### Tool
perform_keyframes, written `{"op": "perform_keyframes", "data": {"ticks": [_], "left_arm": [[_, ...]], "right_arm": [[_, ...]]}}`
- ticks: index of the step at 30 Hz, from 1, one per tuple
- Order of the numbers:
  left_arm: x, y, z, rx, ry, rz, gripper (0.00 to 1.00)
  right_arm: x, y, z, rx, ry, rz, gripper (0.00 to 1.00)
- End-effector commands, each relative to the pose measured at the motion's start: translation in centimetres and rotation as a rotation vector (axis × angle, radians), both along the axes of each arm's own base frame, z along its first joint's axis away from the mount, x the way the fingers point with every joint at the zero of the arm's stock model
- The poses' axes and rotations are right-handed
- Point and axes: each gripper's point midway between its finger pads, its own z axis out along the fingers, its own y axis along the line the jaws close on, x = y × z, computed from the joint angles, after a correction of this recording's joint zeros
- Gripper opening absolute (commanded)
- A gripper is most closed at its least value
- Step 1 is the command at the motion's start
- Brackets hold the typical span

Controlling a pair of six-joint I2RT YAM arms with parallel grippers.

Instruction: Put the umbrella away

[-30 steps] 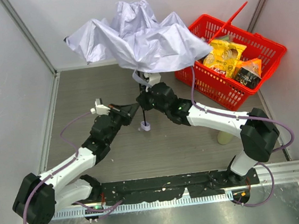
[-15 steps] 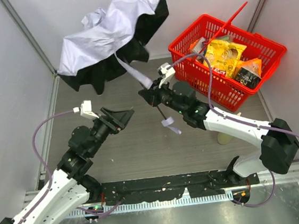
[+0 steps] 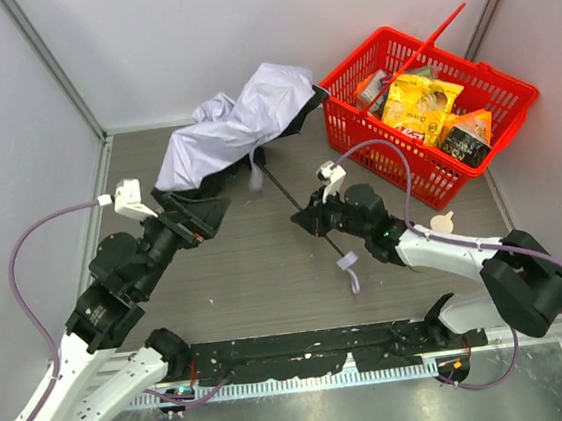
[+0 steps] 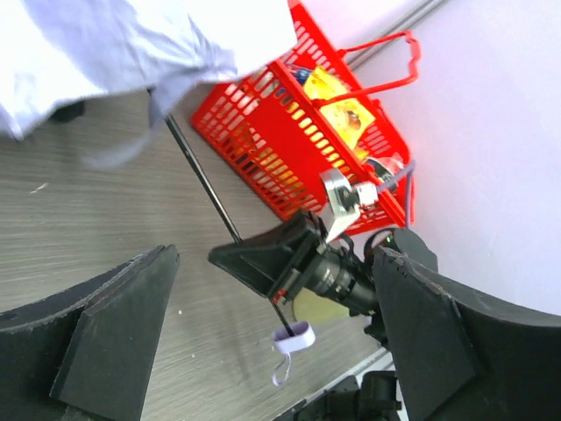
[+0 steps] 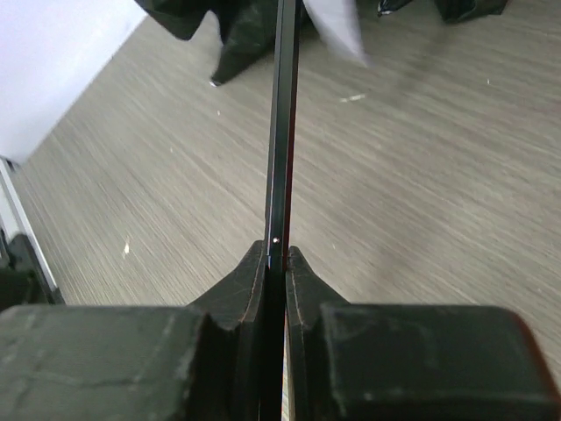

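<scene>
The umbrella's pale lavender canopy [image 3: 237,125] lies crumpled on the table at the back, its black lining showing beneath. Its thin black shaft [image 3: 284,190] slants toward the near right and ends in a small pale handle [image 3: 347,261] with a loop strap. My right gripper [image 3: 314,219] is shut on the shaft just above the handle; in the right wrist view the shaft [image 5: 282,132] runs straight out between the closed jaws [image 5: 278,254]. My left gripper [image 3: 211,213] stands open left of the shaft, holding nothing. The left wrist view shows its wide-apart fingers [image 4: 114,333] framing the handle [image 4: 294,333].
A red basket [image 3: 398,173] with yellow snack packets [image 3: 421,105] stands at the back right, close to the canopy. A cream-coloured object [image 3: 443,222] sits behind the right forearm. Walls close the table on the left, back and right.
My left gripper let go, opened wide and drew back to the left. The canopy dropped from raised to lying on the table. My right gripper carried the shaft rightward and nearer.
</scene>
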Motion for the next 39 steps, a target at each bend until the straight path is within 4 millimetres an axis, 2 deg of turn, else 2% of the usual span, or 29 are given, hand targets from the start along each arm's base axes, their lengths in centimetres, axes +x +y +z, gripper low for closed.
{"op": "perform_keyframes", "data": {"ticks": [1, 2, 3, 5, 6, 7, 8, 10, 11, 12, 14, 15, 16, 18, 21, 26, 29, 30, 31, 34, 36, 37, 38, 39], "left_arm": [[1.7, 2.3, 2.7, 0.049, 0.009, 0.153, 1.00], [2.3, 3.0, 3.3, 0.080, 0.021, 0.206, 1.00], [2.9, 4.0, 3.3, 0.138, 0.047, 0.264, 1.00], [4.6, 5.1, 5.6, 0.213, 0.043, 0.357, 1.00], [5.5, 5.6, 6.1, 0.230, 0.049, 0.394, 1.00], [6.5, 6.0, 6.6, 0.218, 0.049, 0.412, 1.00], [7.7, 6.0, 6.9, 0.188, 0.046, 0.397, 1.00], [10.3, 5.9, 7.1, 0.041, 0.075, 0.280, 1.00], [11.7, 5.6, 6.9, -0.024, 0.090, 0.205, 1.00], [13.0, 6.4, 6.4, -0.078, 0.118, 0.165, 1.00], [14.7, 5.2, 5.2, -0.148, 0.153, 0.023, 1.00], [15.8, 6.2, 4.6, -0.150, 0.152, 0.020, 1.00], [16.5, 6.3, 3.9, -0.136, 0.152, 0.018, 1.00], [17.6, 5.7, 2.7, -0.109, 0.123, -0.036, 1.00], [18.6, 5.6, 0.8, -0.099, 0.132, -0.051, 1.00], [18.4, 3.3, 1.4, -0.184, 0.030, -0.192, 1.00], [18.7, 2.3, 0.5, -0.210, 0.053, -0.242, 1.00], [18.3, 0.7, 0.2, -0.220, 0.069, -0.289, 1.00], [18.3, 0.1, -0.1, -0.234, 0.076, -0.310, 1.00], [18.3, -0.9, 0.0, -0.277, 0.055, -0.363, 1.00], [17.9, -1.9, 0.7, -0.279, 0.018, -0.408, 0.91], [17.9, -2.2, 0.8, -0.278, 0.015, -0.423, 0.84], [17.9, -2.3, 0.9, -0.277, 0.010, -0.428, 0.70], [18.0, -2.3, 1.0, -0.278, 0.002, -0.424, 0.63]], "right_arm": [[-1.2, 0.1, 5.2, 0.091, -0.313, 0.092, 0.01], [-1.2, -0.1, 5.4, 0.091, -0.349, 0.092, 0.01], [-1.6, -0.3, 4.4, 0.079, -0.347, 0.100, 0.01], [-2.5, -0.6, 3.6, 0.072, -0.375, 0.128, 0.01], [-3.0, -0.5, 4.3, 0.101, -0.414, 0.153, 0.01], [-3.6, -0.7, 3.8, 0.100, -0.425, 0.170, 0.01], [-4.0, -0.6, 4.4, 0.116, -0.450, 0.188, 0.01], [-4.4, -0.7, 4.1, 0.108, -0.459, 0.203, 0.01], [-4.5, -0.8, 3.9, 0.101, -0.463, 0.205, 0.01], [-4.6, -0.9, 4.2, 0.103, -0.472, 0.205, 0.01], [-4.8, -1.1, 4.3, 0.095, -0.475, 0.207, 0.01], [-4.7, -1.1, 4.5, 0.091, -0.481, 0.209, 0.01], [-4.8, -1.0, 4.4, 0.085, -0.475, 0.213, 0.01], [-4.8, -0.9, 5.0, 0.090, -0.483, 0.219, 0.01], [-4.9, -0.7, 5.1, 0.085, -0.480, 0.235, 0.01], [-5.2, -0.5, 5.2, 0.074, -0.483, 0.263, 0.01], [-5.6, -0.3, 5.3, 0.084, -0.488, 0.287, 0.01], [-5.7, -0.3, 5.3, 0.084, -0.487, 0.293, 0.01], [-5.8, -0.2, 5.4, 0.087, -0.487, 0.302, 0.00], [-6.0, -0.1, 5.4, 0.088, -0.489, 0.313, 0.01], [-6.2, 0.0, 5.5, 0.090, -0.490, 0.328, 0.01], [-6.3, 0.0, 5.5, 0.087, -0.488, 0.335, 0.01], [-6.4, 0.0, 5.4, 0.087, -0.482, 0.338, 0.01], [-6.5, 0.1, 5.4, 0.084, -0.485, 0.343, 0.01]]}}
